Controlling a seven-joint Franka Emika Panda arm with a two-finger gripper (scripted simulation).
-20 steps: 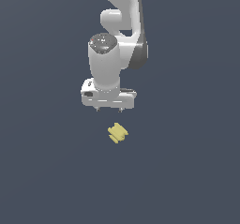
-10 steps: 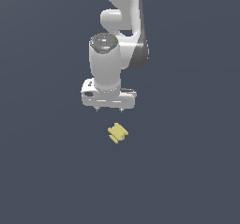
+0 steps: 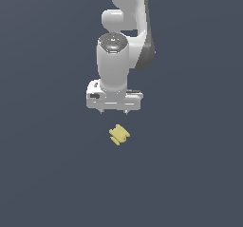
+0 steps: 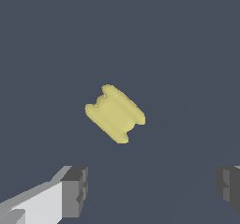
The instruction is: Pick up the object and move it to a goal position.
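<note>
Lying alone on the dark surface [image 3: 42, 174], the pale yellow ridged object [image 3: 119, 134] sits just in front of and below the white tool [image 3: 114, 111], untouched and turned at a slant to the camera's frame. The tool hangs above it with its two fingers [image 4: 75, 190] spread wide, nothing between them; in the wrist view the object [image 4: 115, 113] lies ahead of the gap rather than inside it. To take it cleanly, the arm would likely need to shift forward until the block is centred between the pads, turn the wrist so the pads meet its flatter sides rather than the bumpy lobes, then descend straight and close gently, since so small a piece could skid or twist away if struck off-centre. The surface is a flat, uniform slate grey that fills both views, with no edge, wall or other item to be seen, and no marker showing where the goal position lies.
</note>
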